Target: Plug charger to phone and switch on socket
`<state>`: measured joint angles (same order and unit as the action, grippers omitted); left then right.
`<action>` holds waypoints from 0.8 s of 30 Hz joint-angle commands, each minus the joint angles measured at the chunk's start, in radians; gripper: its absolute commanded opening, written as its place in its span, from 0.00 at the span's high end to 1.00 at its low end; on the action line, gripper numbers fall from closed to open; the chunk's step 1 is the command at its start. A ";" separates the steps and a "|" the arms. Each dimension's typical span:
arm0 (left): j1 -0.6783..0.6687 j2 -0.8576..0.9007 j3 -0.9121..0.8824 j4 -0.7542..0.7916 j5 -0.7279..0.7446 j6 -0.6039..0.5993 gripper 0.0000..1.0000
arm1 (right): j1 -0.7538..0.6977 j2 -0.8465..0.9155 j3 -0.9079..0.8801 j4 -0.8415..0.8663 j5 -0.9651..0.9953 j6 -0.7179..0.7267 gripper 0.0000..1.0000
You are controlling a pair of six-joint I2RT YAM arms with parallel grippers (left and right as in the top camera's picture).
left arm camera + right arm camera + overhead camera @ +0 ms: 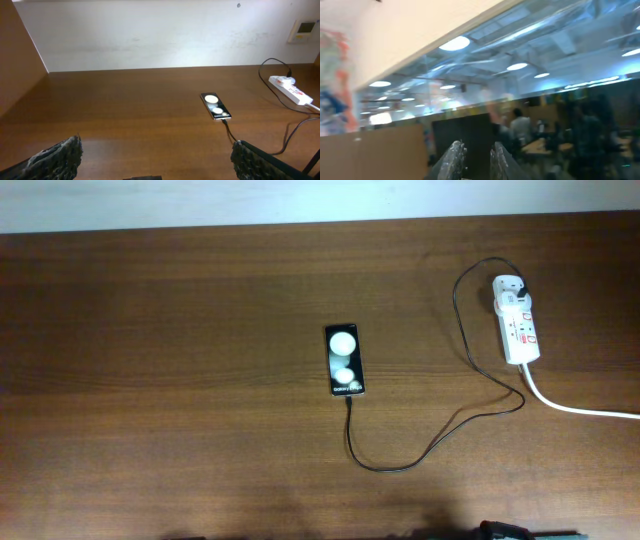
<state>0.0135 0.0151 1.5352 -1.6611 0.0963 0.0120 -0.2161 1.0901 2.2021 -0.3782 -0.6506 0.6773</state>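
The black phone point(345, 360) lies face up mid-table, also in the left wrist view point(215, 105). The thin black charger cable point(440, 438) meets the phone's near end and loops right to a black plug on the far end of the white socket strip point(518, 330). The strip point(290, 90) and cable point(228, 128) show in the left wrist view. My left gripper point(157, 160) is open and empty, high over the table, well short of the phone. My right gripper point(475, 160) points up at the room, fingers slightly apart, holding nothing.
The socket strip's thick white cord point(580, 408) runs off the table's right edge. A white wall point(150, 35) backs the table. A dark arm part point(505, 531) shows at the overhead view's bottom edge.
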 commanded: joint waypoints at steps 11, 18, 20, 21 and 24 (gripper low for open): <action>0.001 -0.008 0.001 -0.005 -0.008 0.015 0.01 | 0.450 -0.790 -1.020 -0.024 0.469 -0.509 0.57; 0.001 -0.008 0.001 -0.005 -0.008 0.015 0.01 | 0.275 -1.010 -1.048 -0.039 0.679 -0.448 0.62; 0.001 -0.008 0.001 -0.004 -0.008 0.015 0.01 | 0.152 -1.071 -1.048 -0.054 0.695 -0.447 0.64; 0.001 -0.008 0.001 -0.005 -0.008 0.015 0.01 | 0.118 -1.085 -1.042 -0.074 0.692 -0.416 0.64; 0.001 -0.008 0.001 -0.009 -0.008 0.015 0.01 | 0.118 -1.085 -1.038 -0.086 0.632 -0.406 0.64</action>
<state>0.0135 0.0093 1.5364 -1.6650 0.0963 0.0120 -0.0952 0.0120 1.1610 -0.4644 0.0132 0.2539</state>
